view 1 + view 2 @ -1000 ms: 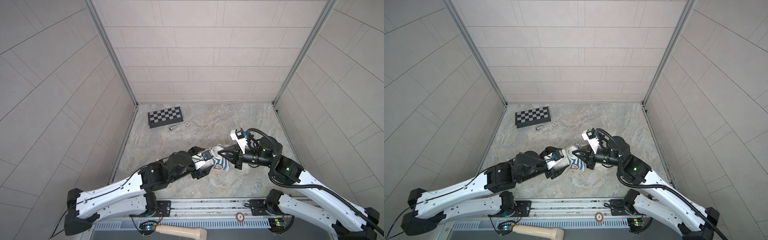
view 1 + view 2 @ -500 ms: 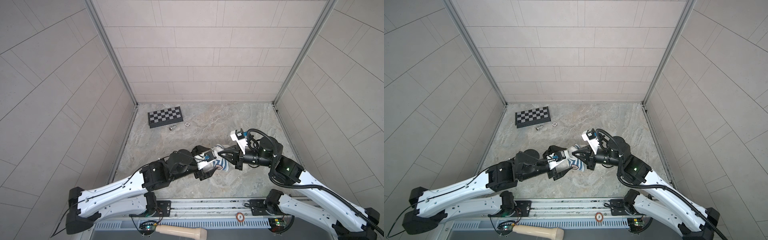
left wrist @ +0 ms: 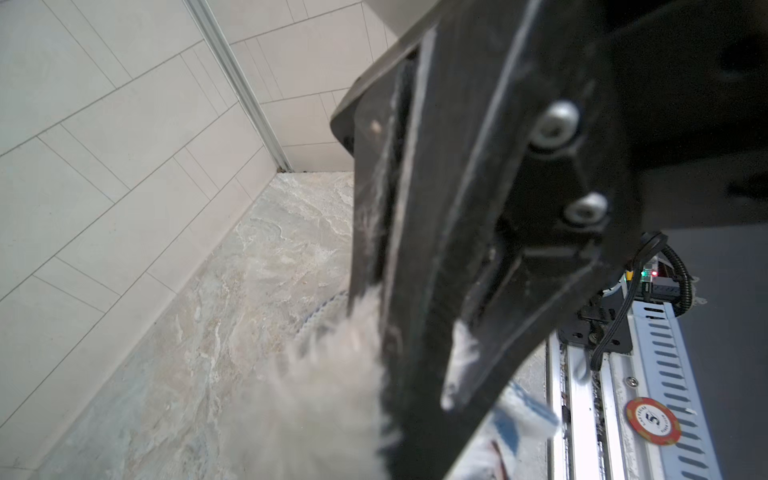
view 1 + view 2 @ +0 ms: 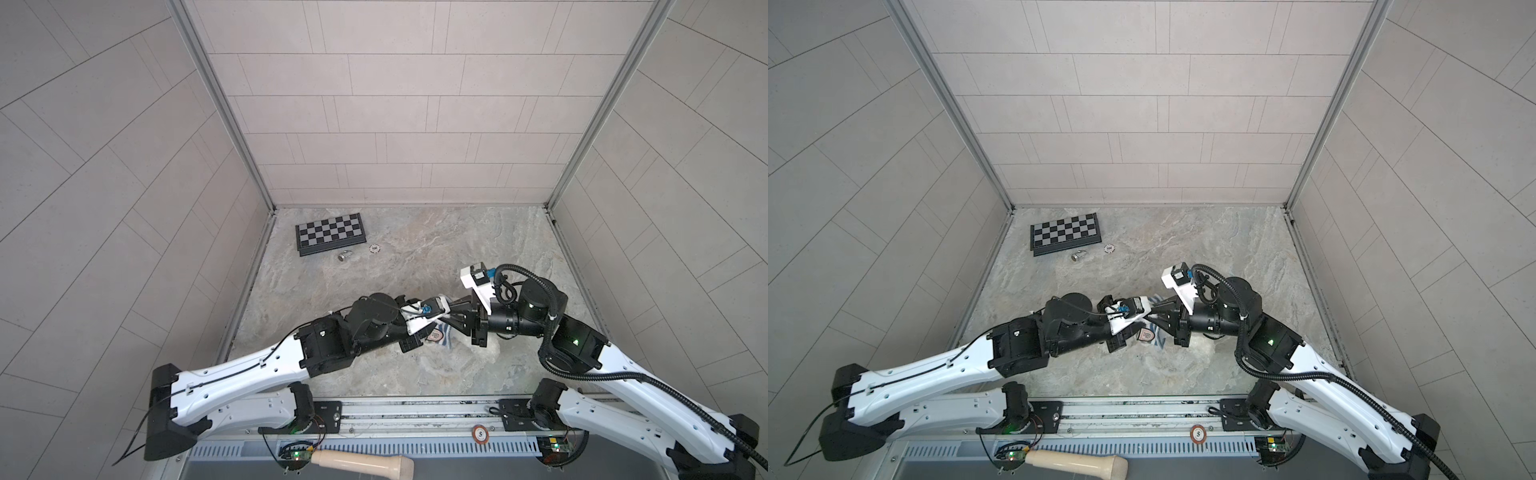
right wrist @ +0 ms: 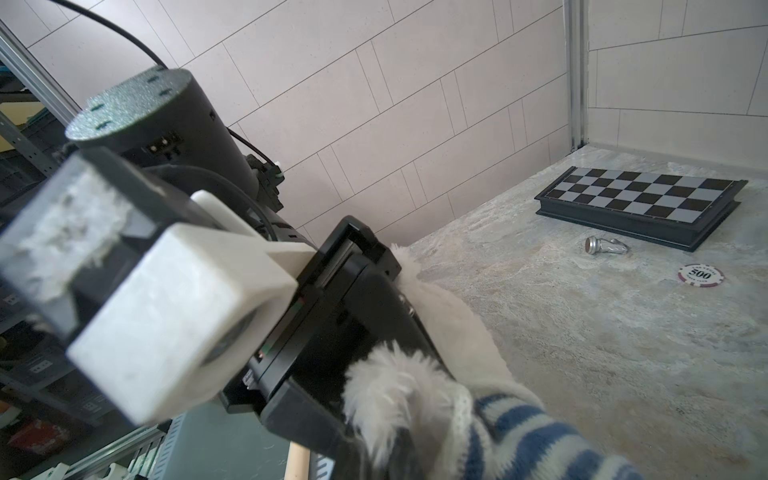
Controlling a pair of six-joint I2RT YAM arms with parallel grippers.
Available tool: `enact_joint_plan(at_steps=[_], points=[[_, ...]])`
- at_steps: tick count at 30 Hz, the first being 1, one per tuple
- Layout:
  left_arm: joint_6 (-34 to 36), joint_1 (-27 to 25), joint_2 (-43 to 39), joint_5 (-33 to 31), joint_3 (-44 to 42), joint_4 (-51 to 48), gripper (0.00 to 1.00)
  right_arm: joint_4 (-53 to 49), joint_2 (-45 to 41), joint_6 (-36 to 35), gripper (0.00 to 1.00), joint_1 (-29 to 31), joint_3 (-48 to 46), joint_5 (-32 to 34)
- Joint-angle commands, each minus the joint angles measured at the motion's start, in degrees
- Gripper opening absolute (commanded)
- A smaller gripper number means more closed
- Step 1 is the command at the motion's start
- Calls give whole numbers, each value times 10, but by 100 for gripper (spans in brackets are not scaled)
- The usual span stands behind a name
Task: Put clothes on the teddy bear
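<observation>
A wooden handle (image 4: 361, 462) lies nearest, below the rail (image 4: 415, 409), and a red chip (image 4: 480, 434) marked 5 sits on the rail itself.

Past the rail both arms reach inward over the table (image 4: 374, 374) and meet near its middle, toward the front. The bear (image 5: 440, 320) lies there on the table, between the left gripper (image 4: 422, 332) and the right gripper (image 4: 451, 318). In both top views the wrists hide most of it. Only white fur shows, and the blue-and-white striped shirt (image 4: 1155, 337) with a small badge (image 4: 1145, 334).

In the right wrist view a furry paw (image 5: 395, 382) pokes out of a striped sleeve, right against the left gripper's black body. The left gripper's fingers are hidden, under its own camera from above and behind fur in the wrist view. I cannot tell whether it is clenched or released.

The right gripper is clenched. In the left wrist view its black fingers fill the frame, pressed together, with strands of fur caught in the slit and fur at one end. Whether it pinches fur or cloth I cannot tell.

Farther back a chip marked 500 (image 4: 375, 248) lies flat, and a silver piece (image 4: 344, 255) lies on its side near it. Both are just in front of the chessboard (image 4: 330, 233), which sits by the far left corner.
</observation>
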Motion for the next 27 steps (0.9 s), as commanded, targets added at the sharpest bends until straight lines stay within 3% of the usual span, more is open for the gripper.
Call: enact_joint_plan(at_steps=[1, 3, 8, 14, 16, 19, 27], points=[[-5, 1, -3, 10, 6, 24, 18, 43, -19, -5, 0, 6, 3, -6], [-11, 1, -6, 14, 0, 31, 11, 44, -20, -6, 0, 6, 0, 13], [-32, 4, -20, -3, -26, 59, 0, 17, -28, -12, 30, 5, 2, 78], [-82, 27, -31, -62, -49, 77, 0, 15, -88, 13, 57, 5, -30, 141], [-97, 31, -35, -76, -55, 85, 0, -14, -96, 6, 57, 5, -34, 165], [-119, 36, -36, -105, -51, 80, 0, -63, -90, -6, 45, 6, -33, 187], [-143, 38, -27, -114, -42, 71, 0, -67, -49, -2, 42, 13, -39, 217]])
